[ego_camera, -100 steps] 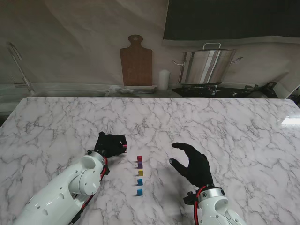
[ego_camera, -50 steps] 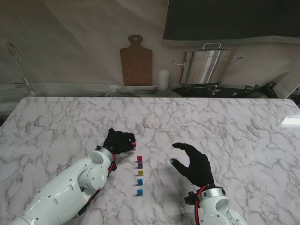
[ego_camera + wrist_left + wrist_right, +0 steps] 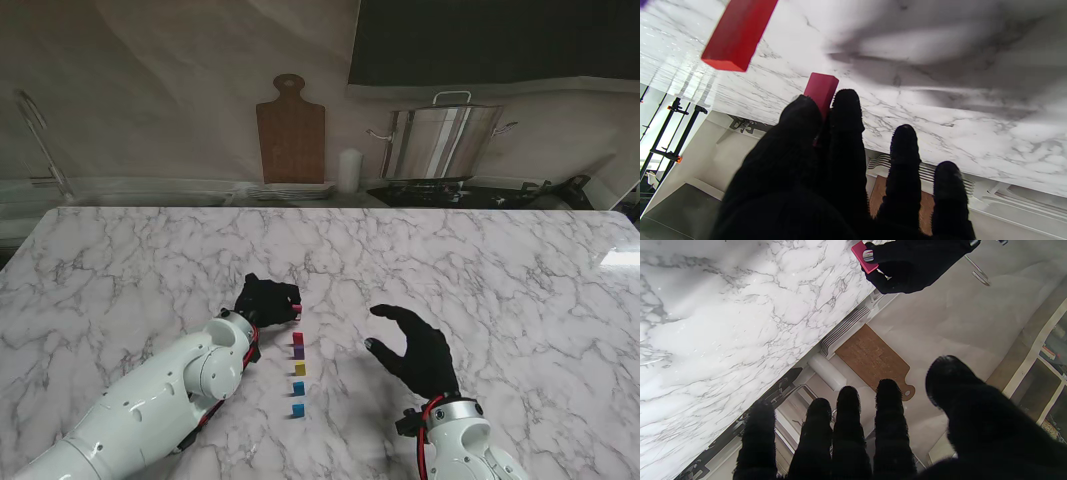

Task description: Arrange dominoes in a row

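Note:
A short row of standing dominoes runs toward me on the marble table (image 3: 480,270): red (image 3: 298,338), purple (image 3: 298,352), yellow (image 3: 299,368), blue (image 3: 298,387) and blue (image 3: 297,409). My left hand (image 3: 268,300) is shut on a pink domino (image 3: 297,306), pinched between thumb and forefinger just past the far end of the row. The left wrist view shows that pink domino (image 3: 820,90) at the fingertips with the red domino (image 3: 738,33) close by. My right hand (image 3: 418,350) hovers open to the right of the row, holding nothing.
A wooden cutting board (image 3: 291,130), a white candle (image 3: 348,170) and a steel pot (image 3: 440,140) stand behind the table's far edge. A stack of plates (image 3: 290,190) lies under the board.
My left hand has carried the pink domino to the right and slightly nearer the row's far end. The right hand has barely moved.

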Available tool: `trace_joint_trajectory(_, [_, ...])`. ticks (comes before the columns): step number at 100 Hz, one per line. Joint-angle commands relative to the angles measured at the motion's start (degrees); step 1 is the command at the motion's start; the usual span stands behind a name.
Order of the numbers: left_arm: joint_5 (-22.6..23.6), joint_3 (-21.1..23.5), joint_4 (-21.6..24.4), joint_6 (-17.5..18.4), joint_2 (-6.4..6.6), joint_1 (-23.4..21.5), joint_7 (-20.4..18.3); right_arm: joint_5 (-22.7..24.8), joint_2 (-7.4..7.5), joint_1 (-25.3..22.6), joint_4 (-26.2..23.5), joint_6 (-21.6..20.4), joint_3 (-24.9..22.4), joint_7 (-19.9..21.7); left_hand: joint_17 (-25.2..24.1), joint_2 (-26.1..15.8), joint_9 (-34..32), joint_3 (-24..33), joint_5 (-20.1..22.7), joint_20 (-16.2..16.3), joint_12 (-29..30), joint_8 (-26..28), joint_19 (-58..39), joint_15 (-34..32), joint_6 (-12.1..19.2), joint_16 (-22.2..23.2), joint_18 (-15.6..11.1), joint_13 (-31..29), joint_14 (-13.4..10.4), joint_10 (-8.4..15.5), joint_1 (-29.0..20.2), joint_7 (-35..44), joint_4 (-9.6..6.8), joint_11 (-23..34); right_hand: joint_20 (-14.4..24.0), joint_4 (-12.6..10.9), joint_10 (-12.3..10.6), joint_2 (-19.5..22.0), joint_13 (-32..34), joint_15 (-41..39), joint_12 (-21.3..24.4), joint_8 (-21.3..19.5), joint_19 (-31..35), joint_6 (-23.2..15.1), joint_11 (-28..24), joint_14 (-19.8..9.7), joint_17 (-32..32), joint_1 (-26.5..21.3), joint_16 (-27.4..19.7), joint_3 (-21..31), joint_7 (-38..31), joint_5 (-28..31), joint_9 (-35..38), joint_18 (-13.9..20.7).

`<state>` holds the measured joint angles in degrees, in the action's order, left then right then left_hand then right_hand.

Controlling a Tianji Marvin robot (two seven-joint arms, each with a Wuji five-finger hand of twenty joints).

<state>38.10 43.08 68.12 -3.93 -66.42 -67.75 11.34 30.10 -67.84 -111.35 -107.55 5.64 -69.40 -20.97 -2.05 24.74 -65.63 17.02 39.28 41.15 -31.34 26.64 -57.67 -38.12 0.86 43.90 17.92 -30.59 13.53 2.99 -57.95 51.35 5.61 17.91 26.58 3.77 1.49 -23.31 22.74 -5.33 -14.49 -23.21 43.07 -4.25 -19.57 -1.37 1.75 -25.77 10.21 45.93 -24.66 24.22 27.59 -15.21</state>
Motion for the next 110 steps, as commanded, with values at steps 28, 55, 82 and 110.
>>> trace_joint_trajectory(28, [-0.7,-1.9,-1.8,1.1,-0.96,0.9,-0.1,-0.2,-0.02,-0.4,-0.2,0.4,-0.1,0.0,-0.7,-4.0,0.2,0.0,-0.2,1.1,-0.2,0.2,-1.8,-1.2,1.9,0.6,-1.1,0.1,-1.3,2.3,-3.8,2.3,-2.02,-1.2,1.1,-1.3,0.2,0.9,0.2,-0.5,-0.4,-0.9,0.6,0.4,-0.5,-0.1,0.3,0.2,0.7,-0.4,0.0,0.8,0.7,-0.2])
trace_joint_trajectory(55, [0.6,-2.3,-1.4,1.0,-0.36,0.8,-1.3,-0.3,-0.05,-0.3,-0.2,0.4,-0.2,-0.1,-0.6,-3.5,-0.4,0.3,-0.1,1.0,-0.4,-0.5,-2.1,-1.3,1.6,0.6,-1.2,0.1,-1.2,2.3,-3.6,2.8,-2.09,-1.8,1.1,-1.3,0.2,0.9,0.2,-0.5,-0.4,-0.9,0.6,0.5,-0.5,-0.2,0.2,0.3,0.6,-0.4,0.0,0.9,0.7,-0.2])
trace_joint_trajectory(82, [2.2,-2.5,-0.6,0.2,0.27,0.4,-2.2,-0.2,-0.05,-0.4,-0.3,0.3,-0.1,-0.1,-0.8,-1.6,0.3,1.2,-1.0,0.8,-1.3,-0.8,-2.2,-1.0,1.0,0.5,-1.0,0.7,-0.5,2.3,-2.6,2.6,-2.30,-2.9,1.1,-1.3,0.1,0.8,0.2,-0.5,-0.4,-0.9,0.6,0.4,-0.5,-0.1,0.2,0.3,0.7,-0.3,0.0,0.8,0.7,-0.2])
trace_joint_trajectory(110, [3.1,-2.3,0.3,0.1,0.75,0.2,-3.4,-0.2,-0.04,-0.4,-0.3,0.4,0.0,-0.1,-1.6,0.7,2.0,4.3,-2.8,0.2,-3.1,0.7,-1.8,-0.1,0.6,0.4,-0.7,2.0,0.2,2.6,0.6,1.6,-1.44,-3.5,1.1,-1.3,0.2,0.8,0.2,-0.5,-0.4,-0.9,0.6,0.4,-0.5,-0.1,0.3,0.2,0.6,-0.3,0.0,0.8,0.7,-0.2])
